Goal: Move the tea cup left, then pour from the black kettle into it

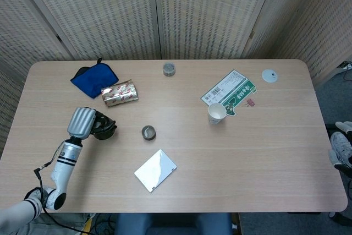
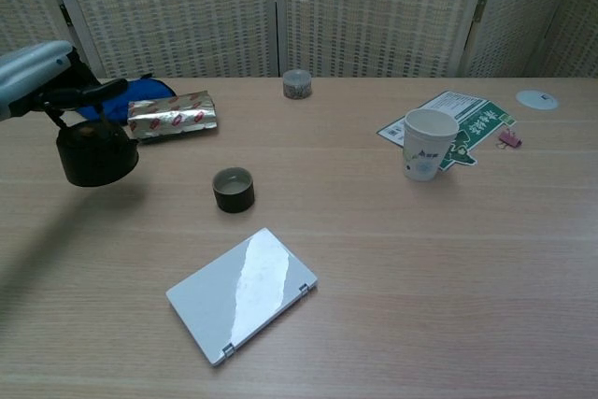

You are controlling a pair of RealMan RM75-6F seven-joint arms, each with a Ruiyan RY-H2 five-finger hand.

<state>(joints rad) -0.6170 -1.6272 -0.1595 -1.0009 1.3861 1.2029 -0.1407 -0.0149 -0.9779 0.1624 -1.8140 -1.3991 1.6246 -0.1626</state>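
Note:
The small dark tea cup (image 1: 148,132) (image 2: 234,189) stands upright on the table, left of centre. My left hand (image 1: 82,123) (image 2: 37,78) holds the black kettle (image 1: 102,129) (image 2: 95,152) by its handle, well to the left of the cup and apart from it. In the chest view the kettle hangs upright, close over the table. My right hand shows in neither view.
A silver flat case (image 1: 155,170) lies near the front edge below the cup. A foil packet (image 1: 119,92) and a blue cloth (image 1: 94,78) lie behind the kettle. A paper cup (image 1: 216,113), a green leaflet (image 1: 230,93), a small tin (image 1: 169,69) and a white disc (image 1: 269,75) lie further right.

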